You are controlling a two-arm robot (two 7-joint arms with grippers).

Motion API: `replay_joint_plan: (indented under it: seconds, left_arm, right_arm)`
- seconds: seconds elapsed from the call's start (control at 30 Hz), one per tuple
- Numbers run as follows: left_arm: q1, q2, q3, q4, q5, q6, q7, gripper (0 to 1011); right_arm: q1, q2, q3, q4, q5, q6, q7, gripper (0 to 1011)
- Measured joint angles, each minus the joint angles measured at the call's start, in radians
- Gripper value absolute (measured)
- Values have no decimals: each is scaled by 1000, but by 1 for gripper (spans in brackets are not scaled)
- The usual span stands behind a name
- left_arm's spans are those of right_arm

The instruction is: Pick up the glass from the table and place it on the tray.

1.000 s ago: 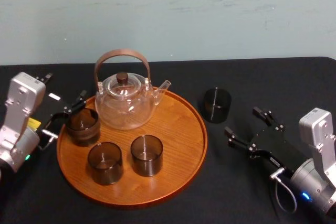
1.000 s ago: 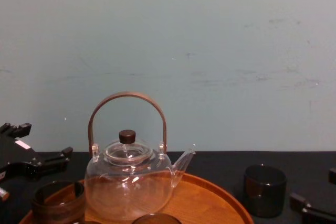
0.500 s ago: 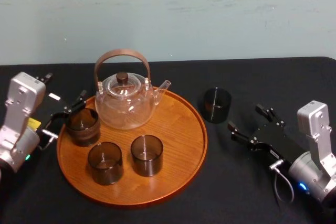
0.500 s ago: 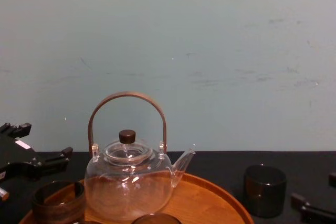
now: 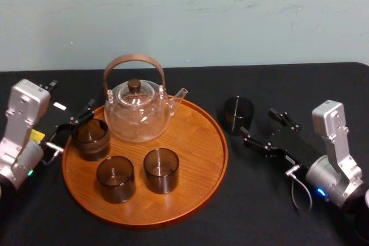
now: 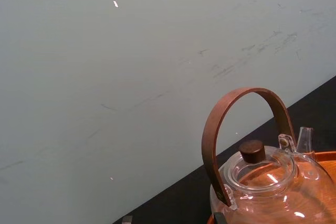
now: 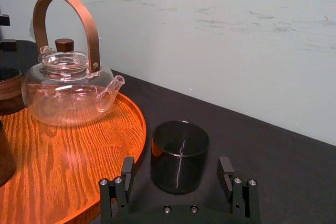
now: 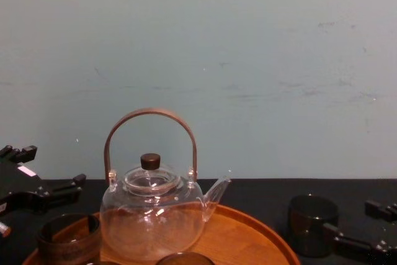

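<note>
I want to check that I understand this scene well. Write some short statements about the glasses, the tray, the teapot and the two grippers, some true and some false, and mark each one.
1. The lone glass stands on the table, to the right of the tray. True.
2. Four glasses stand on the tray. False: three glasses stand there.
3. The right gripper is shut on the lone glass. False: the right gripper is open, close beside that glass, which stands on the table.
4. The teapot stands on the tray. True.
5. The left gripper is at the tray's left edge. True.
</note>
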State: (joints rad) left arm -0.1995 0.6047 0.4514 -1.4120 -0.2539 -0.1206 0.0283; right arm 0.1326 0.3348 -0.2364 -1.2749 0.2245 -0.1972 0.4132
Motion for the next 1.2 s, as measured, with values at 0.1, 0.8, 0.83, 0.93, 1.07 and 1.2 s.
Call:
replay_joint_plan:
  seconds: [0.1, 0.8, 0.83, 0.93, 1.07, 1.2]
  left_arm:
    - [0, 0, 0, 0, 0, 0, 0, 1001]
    - [0, 0, 0, 0, 0, 0, 0, 1001]
    - [0, 0, 0, 0, 0, 0, 0, 1001]
    - [0, 0, 0, 0, 0, 0, 0, 1001]
    - [0, 0, 0, 0, 0, 0, 0, 1001]
    - [0, 0, 0, 0, 0, 0, 0, 1001]
  right_arm:
    - [24, -4, -10, 26, -1, 1, 6, 1002]
    - [143, -28, -45, 175, -10, -3, 32, 1002]
    - [147, -29, -46, 181, -10, -3, 34, 1002]
    - [167, -34, -52, 205, -10, -7, 43, 1003]
    - [193, -41, -58, 241, -9, -16, 53, 1002]
    - [219, -50, -62, 286, -9, -31, 60, 1002]
